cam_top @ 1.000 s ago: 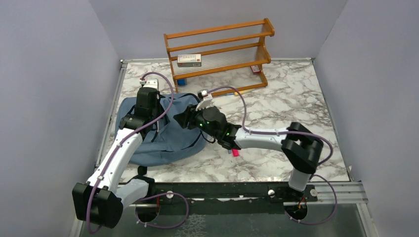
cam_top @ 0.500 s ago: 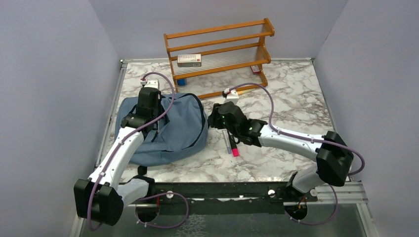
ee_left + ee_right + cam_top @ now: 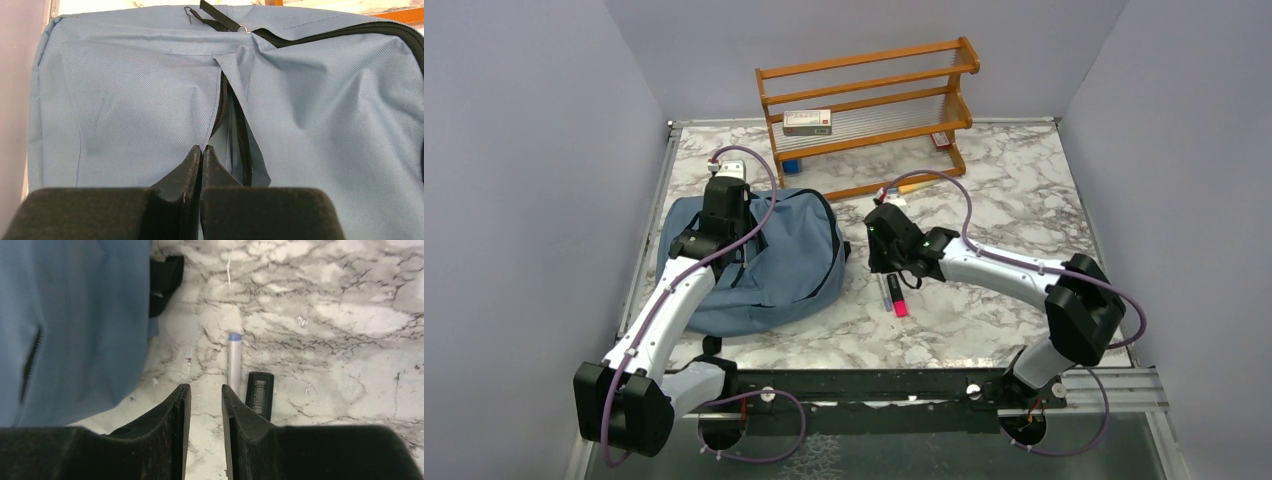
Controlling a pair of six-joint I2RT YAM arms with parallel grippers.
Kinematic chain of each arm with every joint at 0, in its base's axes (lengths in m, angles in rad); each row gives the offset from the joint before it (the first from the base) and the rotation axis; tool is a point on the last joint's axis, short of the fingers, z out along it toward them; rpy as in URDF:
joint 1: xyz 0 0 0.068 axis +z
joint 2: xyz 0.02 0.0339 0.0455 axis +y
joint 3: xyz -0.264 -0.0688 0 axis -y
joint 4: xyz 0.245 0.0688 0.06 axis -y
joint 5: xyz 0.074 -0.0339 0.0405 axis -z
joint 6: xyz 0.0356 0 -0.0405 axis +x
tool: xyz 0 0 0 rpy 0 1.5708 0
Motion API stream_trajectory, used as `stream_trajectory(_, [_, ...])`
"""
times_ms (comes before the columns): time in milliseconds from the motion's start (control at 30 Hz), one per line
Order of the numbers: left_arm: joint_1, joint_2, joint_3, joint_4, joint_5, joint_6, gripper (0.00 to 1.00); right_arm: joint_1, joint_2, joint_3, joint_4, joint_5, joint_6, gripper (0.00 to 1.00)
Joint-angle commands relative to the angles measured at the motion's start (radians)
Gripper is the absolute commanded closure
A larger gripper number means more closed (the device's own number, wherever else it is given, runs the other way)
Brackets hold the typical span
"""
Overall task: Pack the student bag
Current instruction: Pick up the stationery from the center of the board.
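Observation:
The student bag [image 3: 774, 265] lies flat on the left of the marble table, dusty blue with black zipper trim. My left gripper [image 3: 722, 232] stands over it, shut on the fabric edge beside the zipper [image 3: 202, 147], and the cloth [image 3: 125, 100] is pulled into a small peak there. My right gripper [image 3: 886, 262] hovers just right of the bag [image 3: 65, 315], open [image 3: 206, 387] with only marble between its fingers. Just beyond its right finger lie a grey pen with a blue cap [image 3: 234, 360] and a pink highlighter [image 3: 899, 303], whose black end [image 3: 260, 392] shows.
A wooden shelf rack [image 3: 864, 110] stands at the back, with a white box [image 3: 807, 122] on its middle shelf and small items at its feet. A black bag strap [image 3: 165, 275] lies on the marble beside the bag. Grey walls close both sides.
My right gripper has pulled back from over the bag to the right, above the pen and highlighter, and its jaws have narrowed. The left gripper has kept its hold on the fabric.

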Motion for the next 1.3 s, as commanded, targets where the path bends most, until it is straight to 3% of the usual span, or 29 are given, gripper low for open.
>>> stream_trajectory(0, [0.0,-0.004,0.014,0.061,0.044,-0.018,1.0,-0.002,0.063,0.015,-0.064,-0.054,-0.029,0.67])
stream_trajectory(1033, [0.0,0.02,0.019,0.067,0.084,-0.001,1.0,-0.002,0.256,0.02,-0.11,-0.039,-0.035,0.69])
stream_trajectory(1267, [0.0,0.024,0.022,0.072,0.079,0.005,1.0,-0.002,0.256,0.032,-0.124,-0.05,-0.034,0.88])
